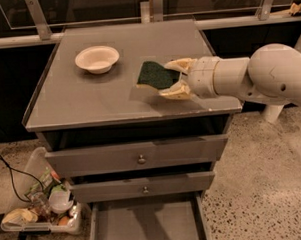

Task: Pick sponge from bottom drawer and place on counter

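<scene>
The sponge [153, 74], dark green face up, sits between the fingers of my gripper [166, 80] at the right middle of the counter [89, 102]. It is at or just above the surface, and I cannot tell whether it touches. The gripper reaches in from the right on a white arm, with one tan finger [177, 65] behind the sponge and the other in front, closed on its right end. The bottom drawer [145, 227] is pulled out below, and its grey floor shows bare.
A white bowl [97, 59] stands on the counter's back left. The two upper drawers [141, 159] are nearly shut. A clear tray of clutter [42, 212] and a black cable lie on the floor at left. A railing and dark panels run behind the counter.
</scene>
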Motion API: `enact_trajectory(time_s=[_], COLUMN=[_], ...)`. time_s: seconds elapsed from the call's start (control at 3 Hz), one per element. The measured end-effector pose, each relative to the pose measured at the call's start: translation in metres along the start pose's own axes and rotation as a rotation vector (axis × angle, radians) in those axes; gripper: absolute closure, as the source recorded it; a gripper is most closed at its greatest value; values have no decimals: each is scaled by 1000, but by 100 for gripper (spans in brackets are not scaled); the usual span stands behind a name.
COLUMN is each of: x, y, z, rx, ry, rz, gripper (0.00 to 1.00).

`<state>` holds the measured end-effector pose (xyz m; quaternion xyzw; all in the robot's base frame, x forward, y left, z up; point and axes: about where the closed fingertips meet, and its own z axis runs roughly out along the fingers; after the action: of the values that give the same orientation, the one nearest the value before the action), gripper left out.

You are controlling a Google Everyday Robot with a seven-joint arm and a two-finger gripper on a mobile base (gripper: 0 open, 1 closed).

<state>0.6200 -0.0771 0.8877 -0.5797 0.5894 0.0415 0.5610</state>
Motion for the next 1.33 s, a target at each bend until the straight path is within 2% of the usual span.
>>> enact_trajectory(time_s=[0.33,0.67,1.0,1.33], x=[16,26,25,25], y=[-13,-24,-27,-28], z=[3,16,34,36], rx=[34,32,7,7], ry=[91,110,71,68], rz=[66,122,157,159], gripper=[100,100,82,59])
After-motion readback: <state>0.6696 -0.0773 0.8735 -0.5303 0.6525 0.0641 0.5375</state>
